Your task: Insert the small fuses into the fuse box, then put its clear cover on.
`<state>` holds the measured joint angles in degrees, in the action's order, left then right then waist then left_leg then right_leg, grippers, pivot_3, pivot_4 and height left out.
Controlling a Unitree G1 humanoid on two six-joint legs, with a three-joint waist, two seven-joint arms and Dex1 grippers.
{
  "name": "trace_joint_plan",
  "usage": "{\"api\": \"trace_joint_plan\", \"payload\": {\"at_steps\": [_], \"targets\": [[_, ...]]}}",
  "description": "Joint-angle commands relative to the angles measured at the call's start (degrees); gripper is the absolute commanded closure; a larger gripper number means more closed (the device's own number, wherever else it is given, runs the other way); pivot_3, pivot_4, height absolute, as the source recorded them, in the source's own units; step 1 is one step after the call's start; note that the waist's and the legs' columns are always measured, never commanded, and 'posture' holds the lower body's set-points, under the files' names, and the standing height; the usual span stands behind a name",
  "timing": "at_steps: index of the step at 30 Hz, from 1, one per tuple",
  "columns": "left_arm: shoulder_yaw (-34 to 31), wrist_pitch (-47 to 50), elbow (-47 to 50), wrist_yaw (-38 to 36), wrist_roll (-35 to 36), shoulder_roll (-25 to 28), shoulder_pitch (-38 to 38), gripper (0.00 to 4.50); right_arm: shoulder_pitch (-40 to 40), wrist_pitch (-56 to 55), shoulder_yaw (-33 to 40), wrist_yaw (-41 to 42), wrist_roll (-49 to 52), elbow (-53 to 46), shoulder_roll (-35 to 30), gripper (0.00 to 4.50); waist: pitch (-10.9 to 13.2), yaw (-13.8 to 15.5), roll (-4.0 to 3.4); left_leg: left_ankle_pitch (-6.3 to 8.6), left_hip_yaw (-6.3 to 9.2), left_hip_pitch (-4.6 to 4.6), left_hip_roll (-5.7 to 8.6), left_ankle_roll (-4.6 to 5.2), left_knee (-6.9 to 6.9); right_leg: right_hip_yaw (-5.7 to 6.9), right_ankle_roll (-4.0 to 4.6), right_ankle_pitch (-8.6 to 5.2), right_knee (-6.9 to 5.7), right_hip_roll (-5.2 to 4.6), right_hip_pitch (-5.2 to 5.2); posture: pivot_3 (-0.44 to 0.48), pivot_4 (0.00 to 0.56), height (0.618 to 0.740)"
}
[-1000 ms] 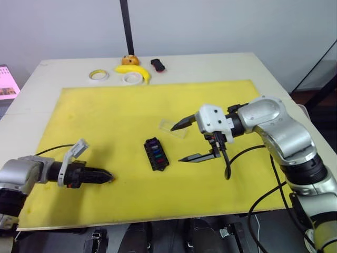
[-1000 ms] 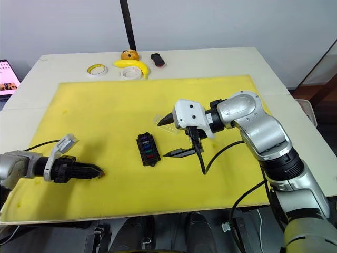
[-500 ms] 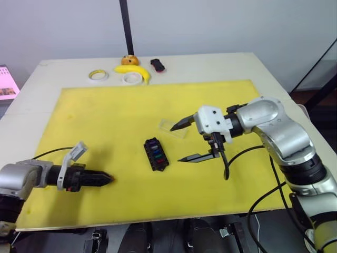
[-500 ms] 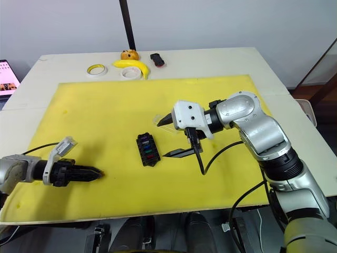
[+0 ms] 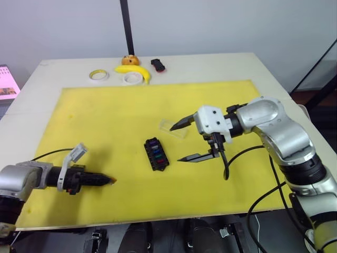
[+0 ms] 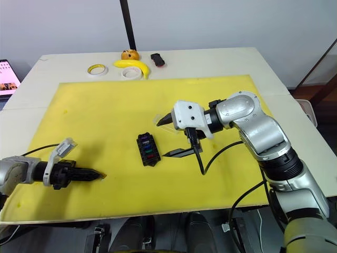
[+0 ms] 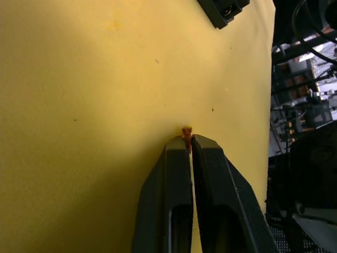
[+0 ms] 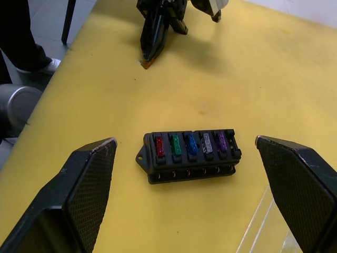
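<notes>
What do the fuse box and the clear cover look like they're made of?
The fuse box looks like moulded black plastic, matte, with crisp slot edges and a mounting ear. The clear cover seems to be thin transparent plastic: the yellow mat shows through it, with only pale edges visible.

Non-task items on and around the work surface.
A yellow mat (image 5: 131,116) covers most of a pale table (image 5: 221,66). Along the table's far edge, beyond the mat, lie a yellow-rimmed tape roll (image 5: 98,75), a white tape roll (image 5: 131,78), a banana (image 5: 134,70) touching the white roll, a small orange object (image 5: 128,60) just behind the banana, and a black-and-red gadget (image 5: 157,65). A black pole (image 5: 126,26) rises behind them. A screen (image 5: 7,83) shows at the far left edge.
</notes>
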<state>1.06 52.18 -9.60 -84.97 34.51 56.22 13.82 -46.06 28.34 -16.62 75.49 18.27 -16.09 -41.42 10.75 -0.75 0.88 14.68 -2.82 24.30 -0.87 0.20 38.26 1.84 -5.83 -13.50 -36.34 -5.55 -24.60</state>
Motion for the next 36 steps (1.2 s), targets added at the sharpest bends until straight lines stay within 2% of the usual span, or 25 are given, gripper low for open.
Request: {"api": "trace_joint_plan", "payload": {"at_steps": [1,6,10,14,17,22,26,29,32,36], "targets": [[-0.3,0.6,1.1,0.6,0.1,0.4,-1.2,4.46,-0.6,-0.5,0.4,-0.5,0.0,-0.9,0.4,0.00,0.0,0.0,0.00,0.00,0.00,0.00,0.00,0.00,0.00,0.00,0.00,0.00,0.00,0.00,0.00,0.000,0.150,0.740],[-2.7,1.4,2.9,1.9,1.9,-0.1,-1.0,4.46,-0.6,0.0,0.4,-0.7,0.2,-1.1,0.4,0.00,0.0,0.0,0.00,0.00,0.00,0.00,-0.01,0.00,0.00,0.00,0.00,0.00,0.00,0.00,0.00,0.000,0.150,0.740],[-7.9,4.2,6.0,5.2,6.4,-1.4,1.9,4.46,-0.8,2.2,0.5,-0.9,0.9,-1.4,0.3,0.00,0.0,0.3,0.00,0.00,0.03,0.01,-0.04,0.00,0.02,0.01,0.00,0.00,-0.01,0.00,0.01,0.000,0.150,0.740],[-14.4,7.9,12.6,9.9,12.5,-2.8,4.6,4.46,-2.7,11.4,1.9,-2.7,5.1,-1.0,1.7,0.00,0.0,0.1,0.02,0.00,0.08,0.05,-0.04,0.00,0.04,0.01,-0.01,0.01,0.00,-0.04,0.02,0.000,0.150,0.740],[-17.2,9.8,16.9,13.5,16.4,-3.8,7.6,4.46,-5.8,20.2,4.0,-6.1,9.8,0.2,5.1,0.00,0.0,0.0,0.02,0.00,0.11,0.03,-0.05,0.00,0.04,0.01,0.00,0.01,-0.02,-0.04,0.02,0.000,0.150,0.740],[-17.0,10.1,22.5,18.3,20.3,-6.1,14.0,4.46,-9.9,30.7,5.5,-11.4,15.3,1.9,10.8,0.00,0.0,0.1,0.02,-0.01,0.10,0.02,-0.02,-0.01,0.03,0.01,0.00,0.01,-0.06,-0.03,0.01,0.000,0.150,0.740],[-15.0,8.6,24.2,20.1,20.5,-7.6,16.6,4.46,-11.7,35.0,5.2,-13.6,17.6,2.8,13.3,0.00,0.0,0.1,0.03,-0.01,0.10,0.02,0.04,-0.01,0.04,0.01,0.00,0.01,-0.04,-0.05,0.05,0.000,0.150,0.740],[-14.1,7.6,24.3,20.7,20.5,-8.5,18.0,4.50,-13.0,37.1,5.2,-14.6,19.1,3.0,14.6,0.90,0.0,0.0,0.03,-0.01,0.10,0.02,0.09,-0.02,0.04,0.01,0.00,0.01,-0.06,-0.03,0.04,0.000,0.150,0.740],[-13.0,6.5,24.4,20.7,19.9,-8.6,18.1,4.50,-13.8,37.5,5.1,-15.3,19.7,3.4,15.1,2.33,0.0,0.0,0.03,-0.01,0.10,0.02,0.09,-0.01,0.03,0.01,0.00,0.01,-0.04,-0.02,0.03,0.000,0.150,0.740],[-12.2,5.7,24.5,20.9,19.8,-8.7,17.9,4.50,-14.4,38.4,4.6,-16.0,20.8,3.6,15.7,2.33,0.0,0.0,0.03,-0.01,0.09,0.02,0.09,-0.01,0.03,0.01,0.00,0.01,-0.04,-0.02,0.03,0.000,0.150,0.740]]}}
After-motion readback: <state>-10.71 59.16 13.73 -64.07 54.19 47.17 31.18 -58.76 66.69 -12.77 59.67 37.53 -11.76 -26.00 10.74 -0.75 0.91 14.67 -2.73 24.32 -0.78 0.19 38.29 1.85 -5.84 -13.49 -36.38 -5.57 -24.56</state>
